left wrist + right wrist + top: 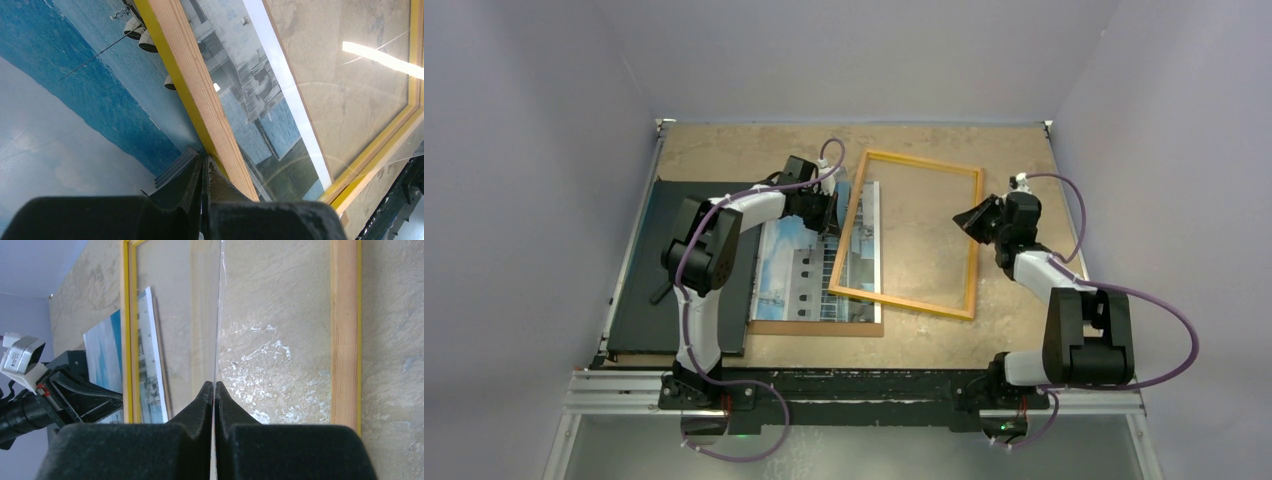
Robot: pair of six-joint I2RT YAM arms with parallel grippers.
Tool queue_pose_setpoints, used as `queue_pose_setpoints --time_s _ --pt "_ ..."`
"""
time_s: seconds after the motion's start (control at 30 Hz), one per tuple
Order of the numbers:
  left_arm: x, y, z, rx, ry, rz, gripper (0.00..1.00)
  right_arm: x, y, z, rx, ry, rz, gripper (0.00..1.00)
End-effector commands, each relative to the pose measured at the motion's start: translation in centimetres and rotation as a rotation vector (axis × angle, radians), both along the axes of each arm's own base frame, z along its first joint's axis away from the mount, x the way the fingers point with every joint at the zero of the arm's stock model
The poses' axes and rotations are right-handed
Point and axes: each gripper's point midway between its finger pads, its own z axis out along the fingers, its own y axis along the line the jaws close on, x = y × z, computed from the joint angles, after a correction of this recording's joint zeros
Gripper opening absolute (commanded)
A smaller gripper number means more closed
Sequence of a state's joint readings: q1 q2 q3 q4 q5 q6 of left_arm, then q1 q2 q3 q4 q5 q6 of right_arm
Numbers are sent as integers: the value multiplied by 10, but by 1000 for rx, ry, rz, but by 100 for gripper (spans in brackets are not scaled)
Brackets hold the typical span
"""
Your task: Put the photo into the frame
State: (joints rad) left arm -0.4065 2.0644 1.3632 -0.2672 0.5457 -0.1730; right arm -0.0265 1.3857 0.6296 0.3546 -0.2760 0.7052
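The photo (799, 265) lies flat on a brown backing board (816, 328), left of centre; it shows a white building under blue sky. The yellow-orange frame (908, 162) lies askew, its left bar over the photo's right part. My left gripper (827, 215) is shut, its tips (204, 157) against the outer side of that left bar (200, 85), resting on the photo (100, 100), with nothing seen between them. At the frame's right side my right gripper (969, 218) is shut (214, 385) on the edge of the thin clear pane (218, 315), which I see edge-on.
A black flat board (649, 300) lies at the left, partly under the left arm. The tan tabletop (724, 150) shows through the frame. Grey walls close in the table at the back and both sides.
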Motion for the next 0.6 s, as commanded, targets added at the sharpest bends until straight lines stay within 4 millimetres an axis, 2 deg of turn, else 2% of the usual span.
queue_pose_setpoints --time_s 0.0,0.17,0.27,0.3,0.37,0.57 --pt "1 -21 29 -74 -55 -46 0 -4 8 0 -24 2 54 0" --pt "2 -21 31 -75 -58 -46 0 0 7 7 -34 -33 49 0" --pt "2 -21 31 -75 -60 -47 0 4 7 19 -31 -87 44 0" --pt "2 -21 32 -77 -60 -49 0 3 15 21 -35 -96 59 0" --pt "2 -22 32 -80 -59 -51 0 6 16 26 -34 -115 51 0" --pt "0 -24 32 -84 -54 -61 0 11 23 25 -18 -126 42 0"
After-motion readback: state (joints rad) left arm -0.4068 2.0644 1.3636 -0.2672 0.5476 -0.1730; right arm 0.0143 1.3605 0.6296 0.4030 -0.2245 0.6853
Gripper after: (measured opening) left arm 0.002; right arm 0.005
